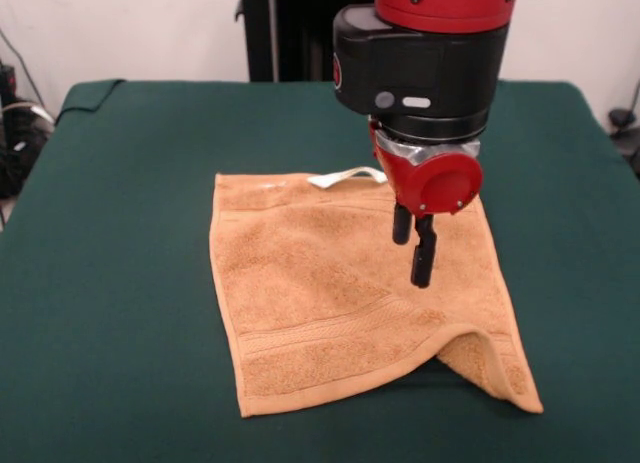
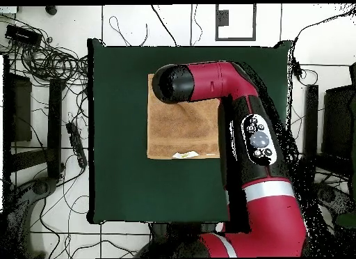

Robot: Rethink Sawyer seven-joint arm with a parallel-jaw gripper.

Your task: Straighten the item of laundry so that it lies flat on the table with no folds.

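Towel (image 1: 340, 303) lies mid-surface on the green surface (image 1: 120, 283), mostly spread: left side and far edge flat, white tag loop (image 1: 345, 176) at the far edge. Not done: the near-right corner (image 1: 490, 368) is lifted into a ridge with a shadowed hollow beneath, and the near hem runs crooked there. Pincer (image 1: 415, 245) hangs over the towel's right half, its fingers spread open with nothing between them, tips well above the cloth, not touching it. Judged remaining: flatten that one corner outward. Overhead view shows that corner just beside the arm.
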